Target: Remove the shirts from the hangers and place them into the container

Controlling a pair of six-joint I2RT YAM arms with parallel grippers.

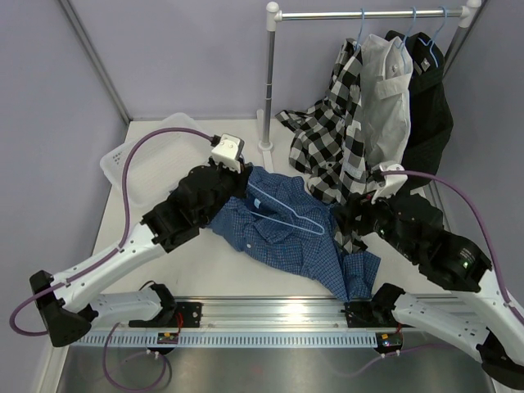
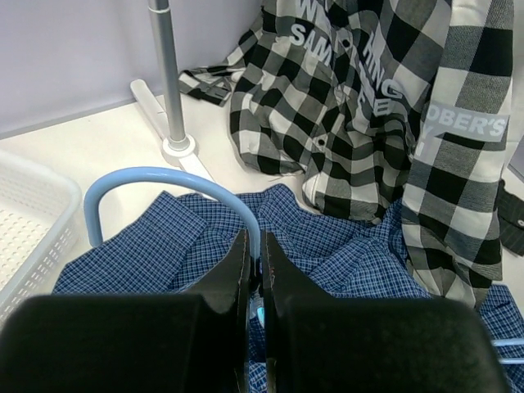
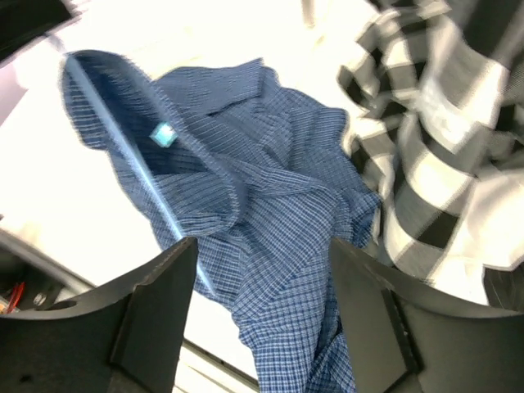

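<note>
Left gripper (image 2: 255,239): black fingers (image 2: 233,274) pressed together, pinching the thin light-blue wire hanger (image 2: 164,173) just below its hook. The hook loops up & left of the tips. The hanger lies at the open collar of the blue small-check button-up shirt (image 2: 336,246). Can't tell if its arms sit inside the shoulders.

Right gripper (image 3: 262,246): fingers (image 3: 155,303) spread wide, nothing pinched. It hovers over the blue shirt's lower end w/ fabric under the gap.

The blue shirt is crumpled on the white table (image 1: 123,225), centre, btwn the two arms. It lies outside the shallow white perforated plastic basket (image 1: 123,160), which sits at far left beside the left arm.

Back right, on the white-and-metal rack rail (image 1: 368,14), three more light-blue hangers (image 1: 409,29) carry:
- black-and-white large-check shirt (image 1: 327,139), its lower part spilling onto the table just beside the blue shirt
- plain white shirt (image 1: 385,90)
- black shirt (image 1: 430,106)
</note>
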